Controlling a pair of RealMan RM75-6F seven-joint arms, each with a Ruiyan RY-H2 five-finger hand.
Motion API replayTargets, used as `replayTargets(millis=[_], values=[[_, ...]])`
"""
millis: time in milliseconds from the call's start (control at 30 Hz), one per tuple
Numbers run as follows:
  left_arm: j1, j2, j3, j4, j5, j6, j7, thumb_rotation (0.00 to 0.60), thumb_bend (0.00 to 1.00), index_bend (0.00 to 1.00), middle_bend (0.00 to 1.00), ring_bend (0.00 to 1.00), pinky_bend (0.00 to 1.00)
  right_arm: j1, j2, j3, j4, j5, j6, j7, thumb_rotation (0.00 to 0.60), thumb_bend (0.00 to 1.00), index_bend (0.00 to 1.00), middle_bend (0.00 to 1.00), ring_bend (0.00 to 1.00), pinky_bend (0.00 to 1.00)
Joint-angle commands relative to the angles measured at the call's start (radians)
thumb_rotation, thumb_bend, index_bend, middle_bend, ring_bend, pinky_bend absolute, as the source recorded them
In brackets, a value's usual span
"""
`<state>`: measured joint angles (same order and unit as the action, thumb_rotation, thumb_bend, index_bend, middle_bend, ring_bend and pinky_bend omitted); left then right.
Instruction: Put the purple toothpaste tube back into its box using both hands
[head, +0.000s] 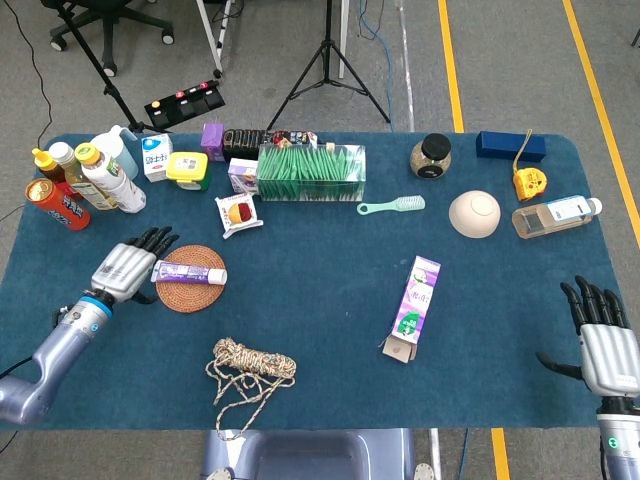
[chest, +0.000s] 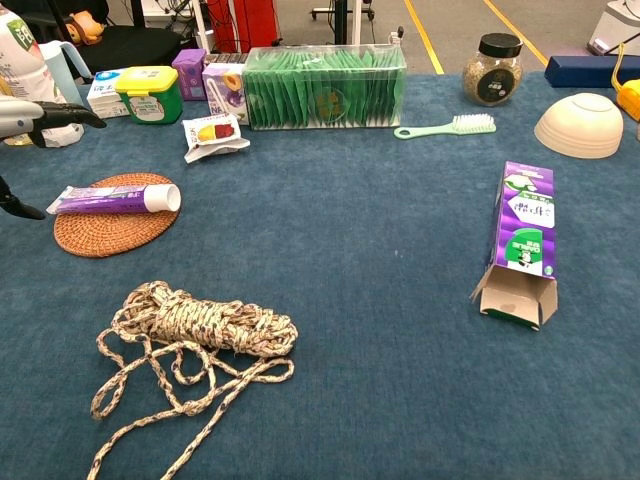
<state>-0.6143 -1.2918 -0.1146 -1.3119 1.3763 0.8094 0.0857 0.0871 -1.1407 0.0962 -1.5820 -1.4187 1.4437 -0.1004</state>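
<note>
The purple toothpaste tube (head: 190, 270) (chest: 115, 199) lies flat on a round woven coaster (head: 193, 280) (chest: 112, 230) at the left, cap toward the right. Its purple box (head: 416, 302) (chest: 525, 239) lies right of centre with the open flap end (chest: 515, 296) facing me. My left hand (head: 129, 269) hovers just left of the tube's flat end, fingers spread, holding nothing; its fingers and part of its silver body reach into the chest view. My right hand (head: 603, 343) hovers open at the table's near right corner, far from the box.
A coil of rope (head: 250, 366) (chest: 195, 325) lies near the front. Bottles (head: 95, 180), small cartons (head: 156, 152), a green packet case (head: 311, 172) (chest: 325, 87), a brush (head: 392, 206), a jar (head: 431, 155), a bowl (head: 474, 212) and a tape measure (head: 528, 183) line the back.
</note>
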Motion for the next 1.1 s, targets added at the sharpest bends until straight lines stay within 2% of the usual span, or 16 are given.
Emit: replayTargets(millis=[33, 133, 333, 1100], values=[[-0.013, -0.012, -0.002, 0.011, -0.016, -0.012, 0.016, 0.6, 0.1, 0.17, 0.05, 0.02, 0.27, 0.001, 0.0, 0.0, 0.001, 0.003, -0.003, 0.002, 0.498, 0.0, 0.0, 0.0, 0.0, 0.0], [-0.024, -0.023, -0.004, 0.015, -0.033, -0.017, 0.034, 0.6, 0.12, 0.24, 0.1, 0.07, 0.3, 0.003, 0.001, 0.0, 0.0, 0.004, -0.008, 0.005, 0.498, 0.0, 0.0, 0.0, 0.0, 0.0], [-0.044, -0.044, -0.003, 0.019, -0.085, -0.039, 0.087, 0.6, 0.17, 0.29, 0.15, 0.11, 0.36, 0.007, 0.0, -0.003, -0.004, -0.001, -0.013, 0.004, 0.5, 0.0, 0.0, 0.0, 0.0, 0.0], [-0.098, -0.133, -0.008, 0.07, -0.195, -0.054, 0.152, 0.6, 0.18, 0.3, 0.15, 0.13, 0.39, 0.013, 0.002, -0.011, -0.011, -0.01, -0.023, 0.018, 0.501, 0.0, 0.0, 0.0, 0.0, 0.0]])
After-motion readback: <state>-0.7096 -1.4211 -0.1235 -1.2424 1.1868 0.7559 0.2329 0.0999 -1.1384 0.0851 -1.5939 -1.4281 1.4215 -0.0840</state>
